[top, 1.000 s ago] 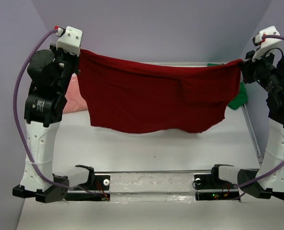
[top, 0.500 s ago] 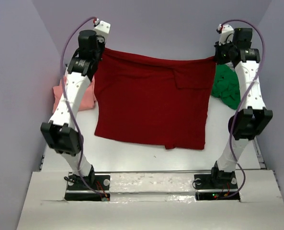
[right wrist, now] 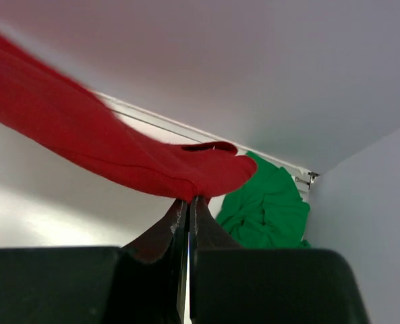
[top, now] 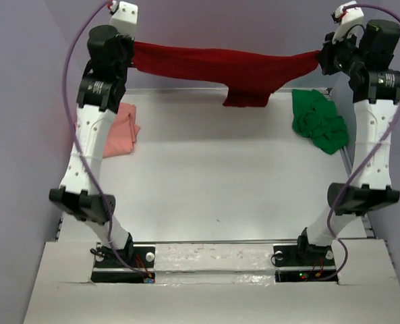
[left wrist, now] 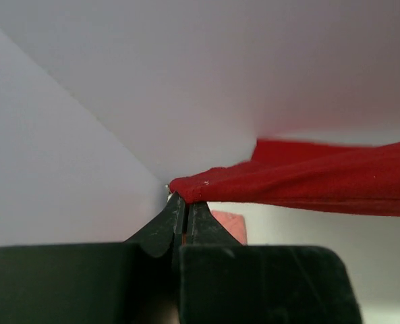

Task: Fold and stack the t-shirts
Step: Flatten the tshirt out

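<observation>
Top external: we log the dark red t-shirt [top: 213, 64] hanging in the air across the far end of the table [top: 220, 182]. It is drawn out into a narrow band, with a short flap drooping just right of its middle. The left gripper [top: 132, 57] is clamped on the shirt's left end and the right gripper [top: 320, 61] on its right end, both raised high and well apart. The salmon pink t-shirt [top: 122, 131] lies on the table at the far left, partly hidden behind the left arm [top: 92, 135]. The bright green t-shirt [top: 319, 121] lies at the far right, below the right gripper (in a crumpled heap). Left wrist: the left gripper [left wrist: 185, 202] has its fingers pressed together, with a bunched corner of the dark red t-shirt [left wrist: 307, 182] pinched at the tips. The cloth runs off to the right of the frame, and a patch of the salmon pink t-shirt [left wrist: 228, 225] shows just past the fingers. Right wrist: the right gripper [right wrist: 188, 202] is likewise closed, with a folded edge of the dark red t-shirt [right wrist: 85, 128] caught at its tips. The cloth stretches away up and to the left. The bright green t-shirt [right wrist: 267, 209] lies beyond the tips, to the right.
</observation>
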